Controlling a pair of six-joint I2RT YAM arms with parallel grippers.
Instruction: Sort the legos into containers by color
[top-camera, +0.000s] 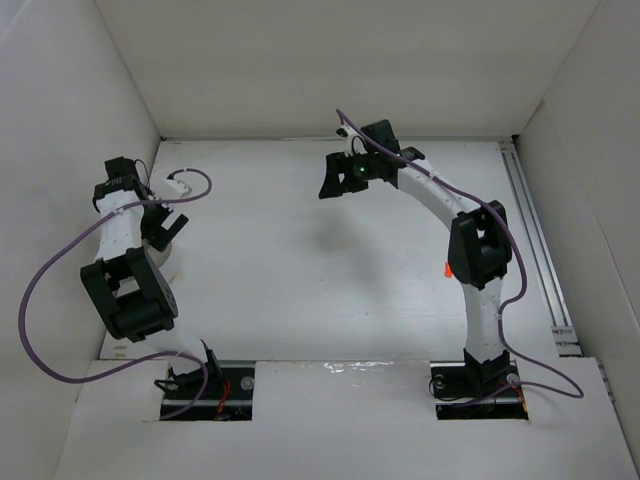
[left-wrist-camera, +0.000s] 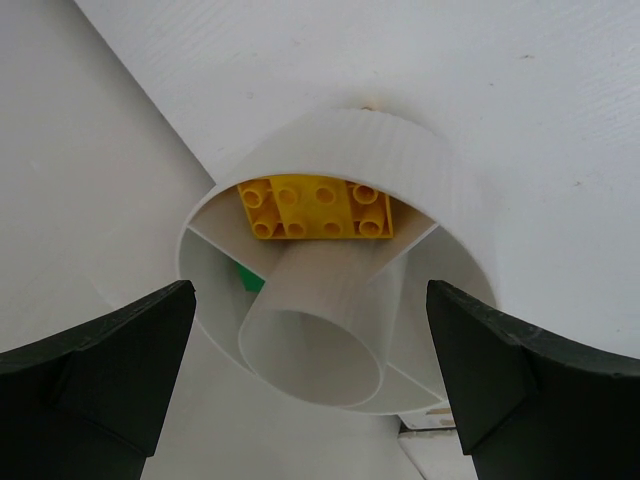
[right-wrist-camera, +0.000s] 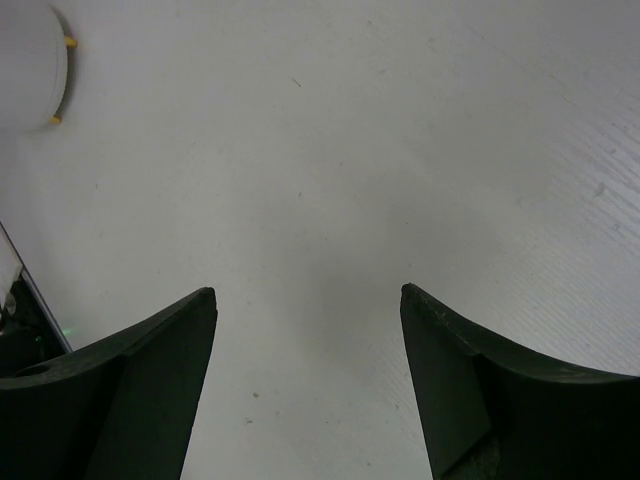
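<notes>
Where container (left-wrist-camera: 400, 165) stands, yel., maybe grn legos (left-wrist-camera: 315, 208).

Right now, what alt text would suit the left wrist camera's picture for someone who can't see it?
A round white container split into sections holds yellow bricks in the far one and a sliver of green in the left one. Two black jaws stand wide open at the bottom corners, gripping nothing.
</notes>
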